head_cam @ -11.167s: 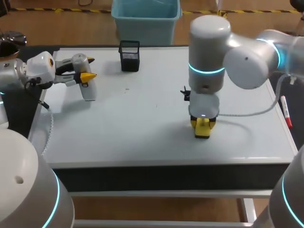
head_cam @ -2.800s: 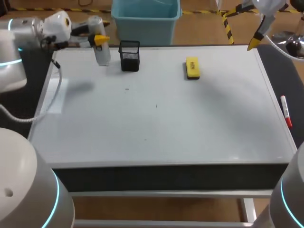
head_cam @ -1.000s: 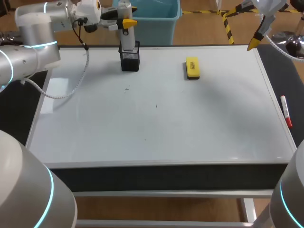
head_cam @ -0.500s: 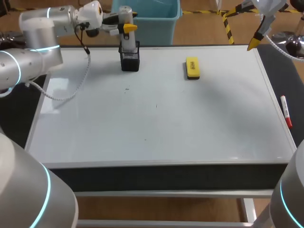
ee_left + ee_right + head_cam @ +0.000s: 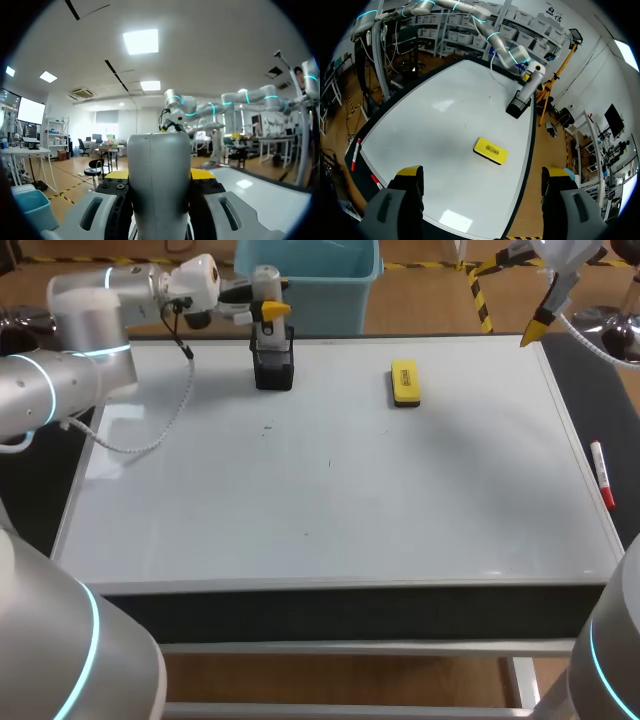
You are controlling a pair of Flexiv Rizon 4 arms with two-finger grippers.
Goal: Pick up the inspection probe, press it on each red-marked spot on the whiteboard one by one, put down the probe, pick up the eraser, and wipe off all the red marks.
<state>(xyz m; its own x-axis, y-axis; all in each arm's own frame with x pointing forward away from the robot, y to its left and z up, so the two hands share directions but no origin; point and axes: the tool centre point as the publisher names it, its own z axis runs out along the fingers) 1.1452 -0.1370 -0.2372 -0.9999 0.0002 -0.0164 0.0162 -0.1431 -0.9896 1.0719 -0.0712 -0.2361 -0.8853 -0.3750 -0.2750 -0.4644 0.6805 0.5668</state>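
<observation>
The grey inspection probe (image 5: pixel 266 282) stands upright with its lower end inside the black mesh holder (image 5: pixel 273 368) at the whiteboard's far left. My left gripper (image 5: pixel 269 309) is shut on it from the side. In the left wrist view the probe (image 5: pixel 159 200) fills the gap between the yellow tips of my left gripper (image 5: pixel 159 174). The yellow eraser (image 5: pixel 405 383) lies flat on the whiteboard (image 5: pixel 400 500), right of the holder. My right gripper (image 5: pixel 536 328) hangs open, high over the far right corner; from there I see the eraser (image 5: pixel 491 151) and the holder (image 5: pixel 518 106). No red marks show on the board.
A red marker (image 5: pixel 601 475) lies off the board's right edge on the dark table strip, also seen as the marker (image 5: pixel 355 152). A light blue bin (image 5: pixel 307 280) stands just behind the far edge. A few tiny dark specks dot the board's middle.
My left gripper has moved across with the probe, sinking its lower end into the mesh holder. The right arm has let go of the eraser on the board and moved up and away.
</observation>
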